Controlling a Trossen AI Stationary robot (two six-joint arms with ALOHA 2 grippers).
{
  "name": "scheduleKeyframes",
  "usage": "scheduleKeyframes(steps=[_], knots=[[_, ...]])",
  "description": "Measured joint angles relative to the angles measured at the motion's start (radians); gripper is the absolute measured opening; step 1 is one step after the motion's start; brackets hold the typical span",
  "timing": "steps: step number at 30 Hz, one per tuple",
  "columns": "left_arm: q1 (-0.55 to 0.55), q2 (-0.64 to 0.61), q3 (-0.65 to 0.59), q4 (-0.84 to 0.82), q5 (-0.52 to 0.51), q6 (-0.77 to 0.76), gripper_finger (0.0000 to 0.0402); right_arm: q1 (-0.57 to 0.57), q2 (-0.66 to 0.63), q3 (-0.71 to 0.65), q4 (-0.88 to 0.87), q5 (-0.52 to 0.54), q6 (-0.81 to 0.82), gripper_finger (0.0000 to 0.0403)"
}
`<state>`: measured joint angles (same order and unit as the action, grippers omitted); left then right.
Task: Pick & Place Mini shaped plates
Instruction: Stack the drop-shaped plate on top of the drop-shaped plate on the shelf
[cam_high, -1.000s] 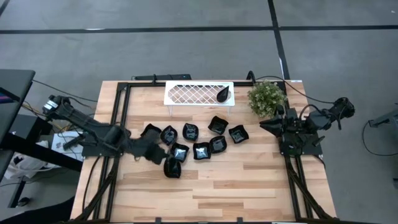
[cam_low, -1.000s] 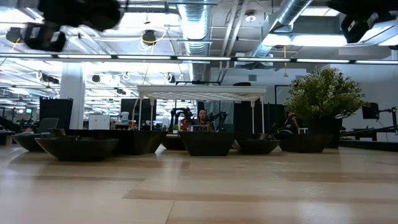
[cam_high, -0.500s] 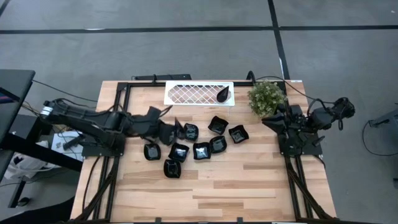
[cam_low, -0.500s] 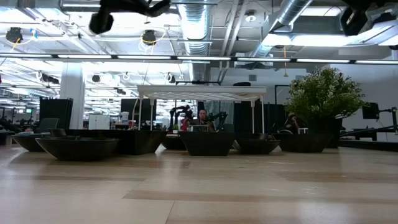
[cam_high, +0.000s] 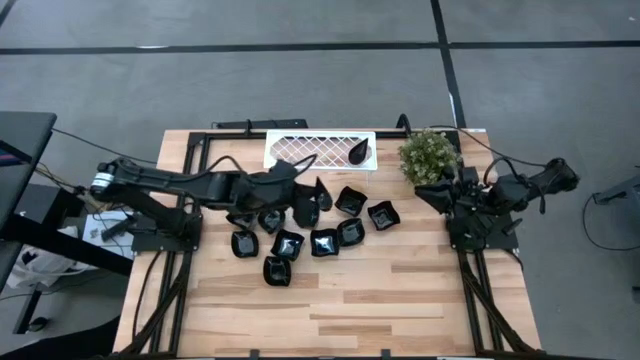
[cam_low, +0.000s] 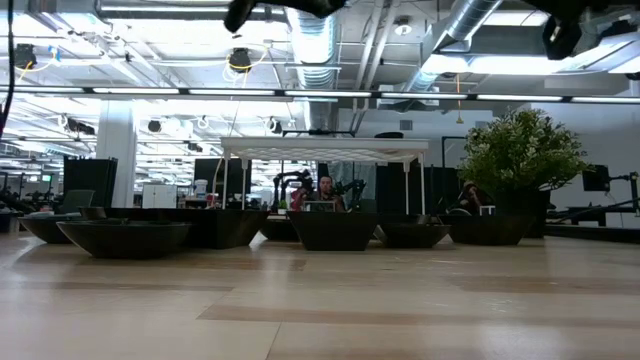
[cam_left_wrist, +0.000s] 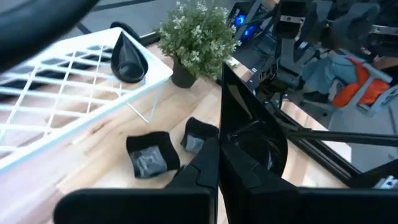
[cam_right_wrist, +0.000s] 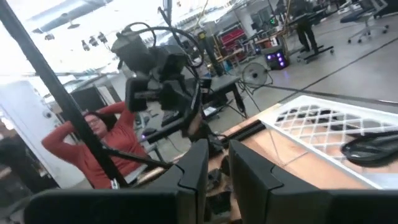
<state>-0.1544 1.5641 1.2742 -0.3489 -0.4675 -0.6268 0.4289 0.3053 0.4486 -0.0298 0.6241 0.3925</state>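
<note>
We see the small black plates (cam_high: 322, 240) gathered in a loose cluster on the middle of the wooden table (cam_high: 400, 300), just in front of the white lattice tray (cam_high: 300, 149). One leaf-shaped plate (cam_high: 358, 151) already lies on the tray's right end, and it also shows in the left wrist view. Another plate (cam_high: 318, 194) is off the table, standing on edge in the left gripper (cam_high: 312, 196), whose fingers are pinched flat on its rim; in the left wrist view this held plate fills the middle as a dark glossy slab.

The near half of the table is bare wood, with open room on both sides of the cluster. The tray stands at the far edge, and the green plant (cam_high: 429, 157) sits just beside its right end. Black frame rails run along the left and right edges.

From the low view we make out only a row of dark dishes side on, overlapping one another, so we cannot count them there. The left arm partly covers the plates at the cluster's far left.

The right gripper (cam_high: 424, 196) waits at the right edge, near the plant. In its wrist view its fingers stand a narrow gap apart, holding nothing. A person in a red top sits in the room beyond the table.
</note>
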Motion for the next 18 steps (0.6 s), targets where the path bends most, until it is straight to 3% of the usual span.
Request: scheduleKeyframes(steps=[6, 18], knots=[[0.016, 0.06, 0.052, 0.014, -0.014, 0.073, 0.0003, 0.0, 0.141, 0.0, 0.104, -0.024, -0.009, 0.006], [0.016, 0.065, 0.055, 0.022, -0.236, 0.279, 0.0003, -0.052, 0.436, 0.021, 0.375, 0.036, -0.19, 0.006]])
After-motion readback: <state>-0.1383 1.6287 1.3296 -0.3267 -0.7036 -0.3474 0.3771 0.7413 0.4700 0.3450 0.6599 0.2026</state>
